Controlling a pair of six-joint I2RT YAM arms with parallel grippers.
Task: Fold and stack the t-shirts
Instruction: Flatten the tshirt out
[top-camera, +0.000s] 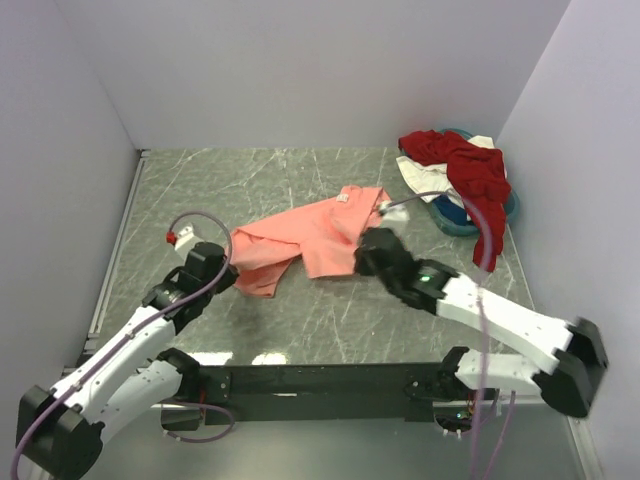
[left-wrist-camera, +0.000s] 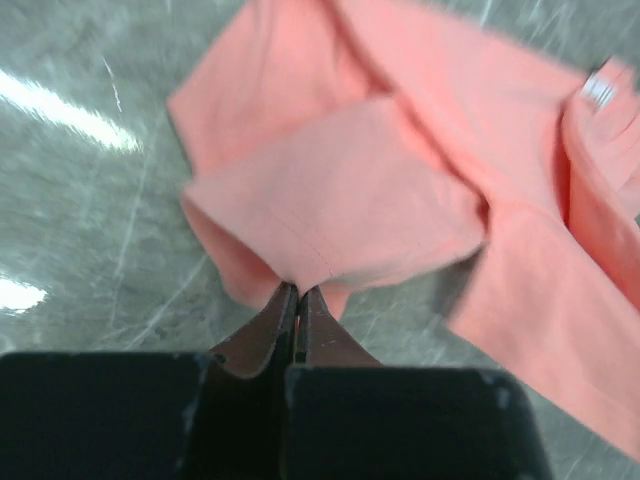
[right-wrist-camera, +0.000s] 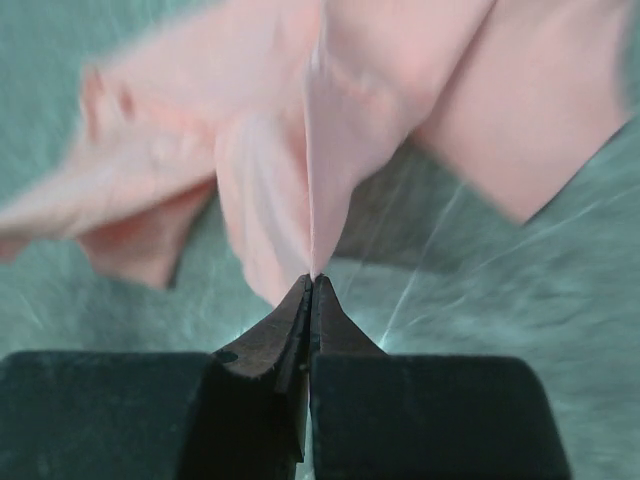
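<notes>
Showing: grey veined table (top-camera: 300, 320) | pale walls (top-camera: 300, 70) | salmon-pink t-shirt (top-camera: 310, 235) mid-table

The salmon-pink t-shirt (top-camera: 310, 235) is soft matt cloth with a fine stitched hem; the dark red t-shirt (top-camera: 470, 165) in the far heap is the same dull cloth. The table (top-camera: 250, 180) looks like grey-green veined stone, polished enough to throw back white glare. The right arm (top-camera: 500, 315) wears a smooth, faintly glossy white plastic shell. The fingers (left-wrist-camera: 262, 335) of the left gripper (left-wrist-camera: 298, 293) look matt dark brown
</notes>
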